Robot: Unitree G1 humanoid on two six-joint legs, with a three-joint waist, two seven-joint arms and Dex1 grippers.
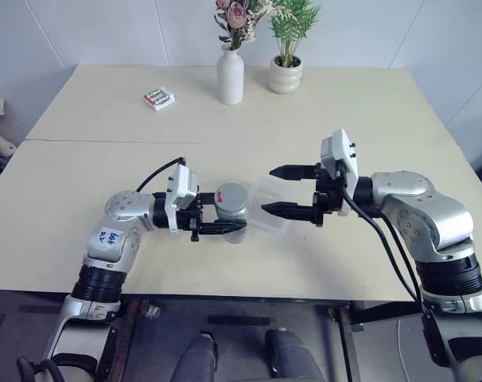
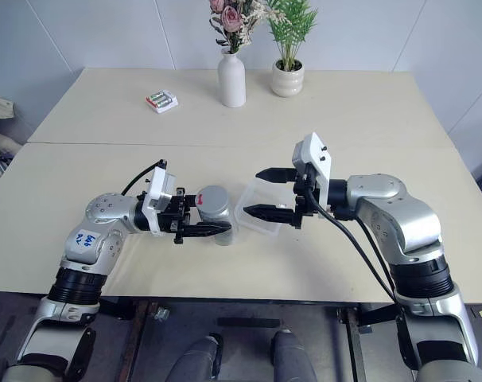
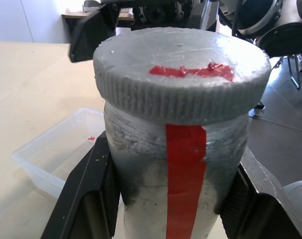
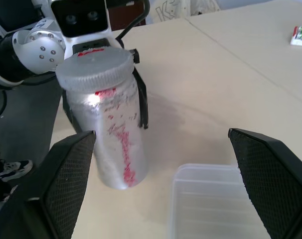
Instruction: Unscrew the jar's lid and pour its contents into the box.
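My left gripper (image 1: pixel 227 220) is shut on the jar (image 1: pixel 233 215) and holds it upright a little above the table, its black fingers (image 3: pixel 86 199) clamping both sides of the cloudy wall with the red strip. The grey lid (image 3: pixel 181 74), with a red mark on top, sits on the jar. The contents are hidden behind the clouded wall. Just right of the jar lies the clear box (image 2: pixel 245 215) on the table. My right gripper (image 1: pixel 267 190) hovers over the box, open wide, its fingers (image 4: pixel 66 179) pointing at the jar with a gap between them and it.
A white vase (image 1: pixel 231 76) with flowers and a potted plant (image 1: pixel 285 76) stand at the table's far edge. A small pack of batteries (image 1: pixel 158 99) lies at the far left. A seam (image 1: pixel 82 142) crosses the table.
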